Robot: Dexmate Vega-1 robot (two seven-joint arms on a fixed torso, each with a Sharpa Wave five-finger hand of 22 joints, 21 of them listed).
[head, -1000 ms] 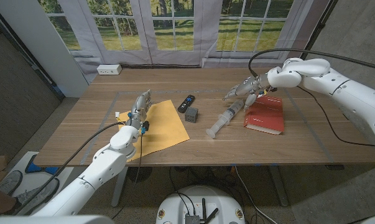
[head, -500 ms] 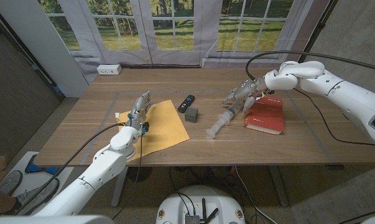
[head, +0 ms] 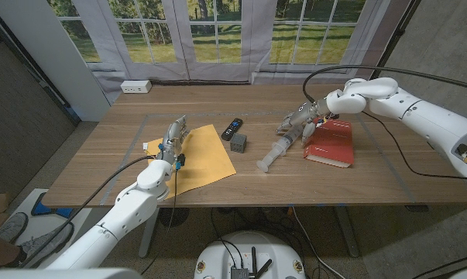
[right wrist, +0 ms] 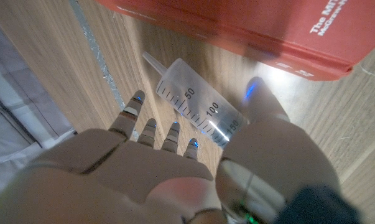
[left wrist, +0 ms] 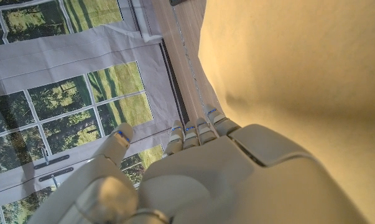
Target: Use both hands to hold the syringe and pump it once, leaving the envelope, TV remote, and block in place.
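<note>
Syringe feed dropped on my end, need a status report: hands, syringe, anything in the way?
Right hand open above the syringe, no grip. Left hand open over the envelope. Red book close beside the syringe; remote and block apart from it.

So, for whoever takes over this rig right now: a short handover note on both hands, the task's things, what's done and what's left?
Right hand: open, fingers spread just above the barrel of the clear plastic syringe, not yet gripping.
Left hand: open, idle at the left edge of the yellow paper envelope.
Syringe lies on the wooden table beside the red hardcover book. Black TV remote and small dark block sit between envelope and syringe, seemingly undisturbed.
Done: right hand's approach.
Left: grasp syringe, bring left hand over, pump once.
</note>
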